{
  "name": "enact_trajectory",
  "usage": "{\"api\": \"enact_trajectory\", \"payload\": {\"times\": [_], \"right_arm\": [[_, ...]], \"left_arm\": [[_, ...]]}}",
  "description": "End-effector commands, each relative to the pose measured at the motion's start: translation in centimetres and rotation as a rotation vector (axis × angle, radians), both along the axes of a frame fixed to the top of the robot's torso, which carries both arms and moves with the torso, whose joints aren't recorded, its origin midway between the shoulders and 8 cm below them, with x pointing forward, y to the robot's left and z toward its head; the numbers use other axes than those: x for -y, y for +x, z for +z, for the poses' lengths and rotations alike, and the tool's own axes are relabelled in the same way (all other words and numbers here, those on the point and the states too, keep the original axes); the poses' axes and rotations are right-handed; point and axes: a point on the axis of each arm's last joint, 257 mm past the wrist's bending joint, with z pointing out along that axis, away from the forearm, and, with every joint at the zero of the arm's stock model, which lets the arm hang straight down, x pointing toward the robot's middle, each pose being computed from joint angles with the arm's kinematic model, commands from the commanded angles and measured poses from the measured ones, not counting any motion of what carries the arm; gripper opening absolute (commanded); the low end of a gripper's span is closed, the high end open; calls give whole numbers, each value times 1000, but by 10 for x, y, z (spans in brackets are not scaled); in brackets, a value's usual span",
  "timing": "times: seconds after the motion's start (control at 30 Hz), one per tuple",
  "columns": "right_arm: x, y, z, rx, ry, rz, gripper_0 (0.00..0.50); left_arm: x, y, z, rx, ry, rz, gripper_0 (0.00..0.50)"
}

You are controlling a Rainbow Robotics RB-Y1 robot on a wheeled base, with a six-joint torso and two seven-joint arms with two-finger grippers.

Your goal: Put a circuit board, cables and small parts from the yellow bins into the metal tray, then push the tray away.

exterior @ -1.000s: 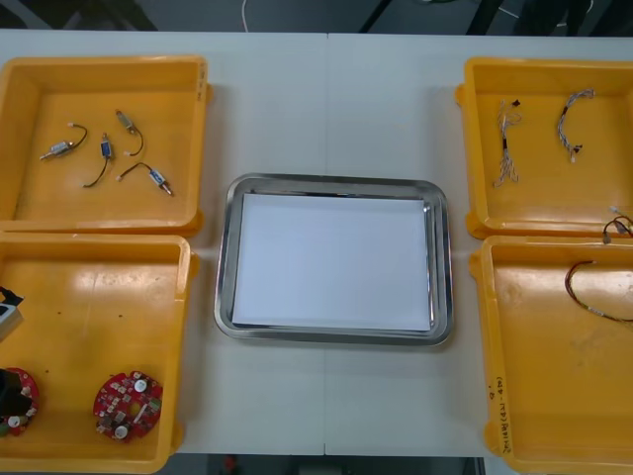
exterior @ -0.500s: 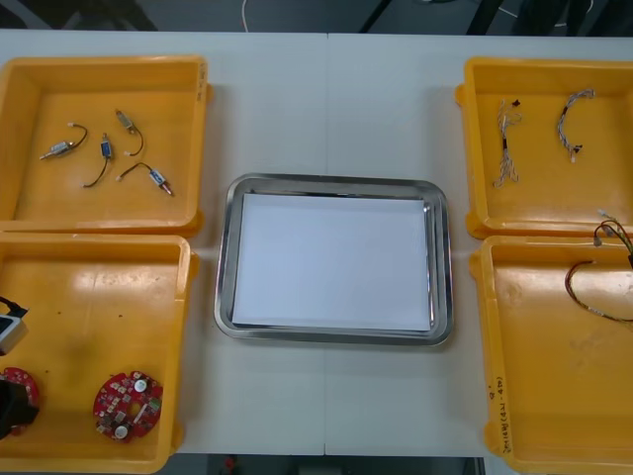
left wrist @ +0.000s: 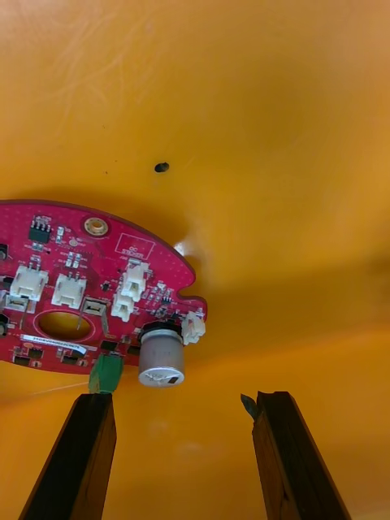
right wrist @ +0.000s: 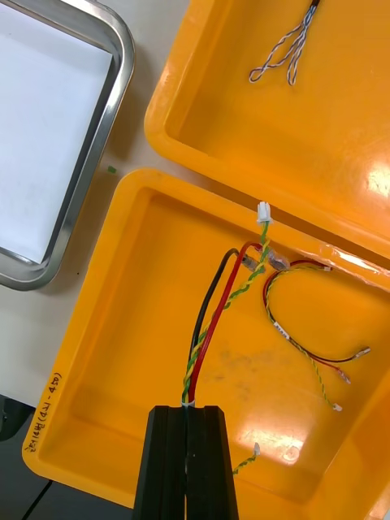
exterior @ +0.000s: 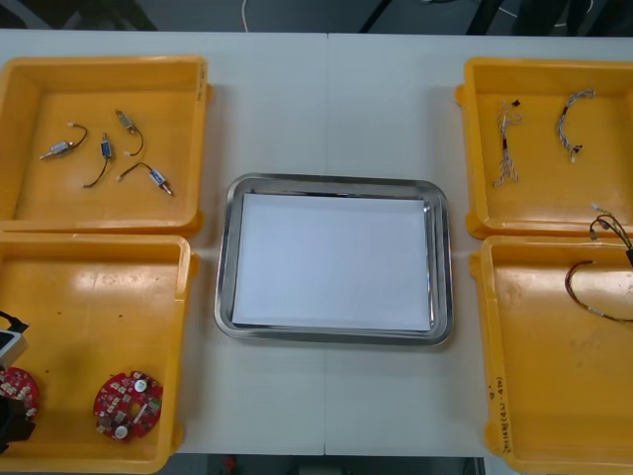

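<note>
My right gripper (right wrist: 187, 414) is shut on a red, yellow and black cable (right wrist: 218, 317), which rises from the fingers over the near right yellow bin (right wrist: 122, 325). The cable's end (exterior: 605, 228) shows at the right edge of the front view. A second red and yellow cable (right wrist: 305, 345) lies in that bin. My left gripper (left wrist: 180, 400) is open low in the near left bin (exterior: 109, 307), just short of a round red circuit board (left wrist: 89, 284), whose edge lies nearer one finger. Another circuit board (exterior: 129, 404) lies to its right. The metal tray (exterior: 226, 247), white inside, sits mid-table.
Several small metal parts (exterior: 109, 153) lie in the far left bin (exterior: 30, 99). Twisted blue and white cables (exterior: 509, 148) lie in the far right bin (exterior: 593, 188). Bare table runs between the bins and the tray.
My left gripper has drawn back toward the near left corner, uncovering the circuit board it was over. The cable held by my right gripper has shifted a little left into view.
</note>
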Motion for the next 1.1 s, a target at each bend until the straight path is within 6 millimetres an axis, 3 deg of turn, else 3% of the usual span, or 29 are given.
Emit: {"api": "enact_trajectory", "payload": {"times": [0.03,1.1], "right_arm": [[3,4,12,22,-65,53,0],[7,13,15,30,-99,96,0]], "left_arm": [[-10,6,4,15,51,-118,500],[-10,13,-5,28,62,-133,500]]}}
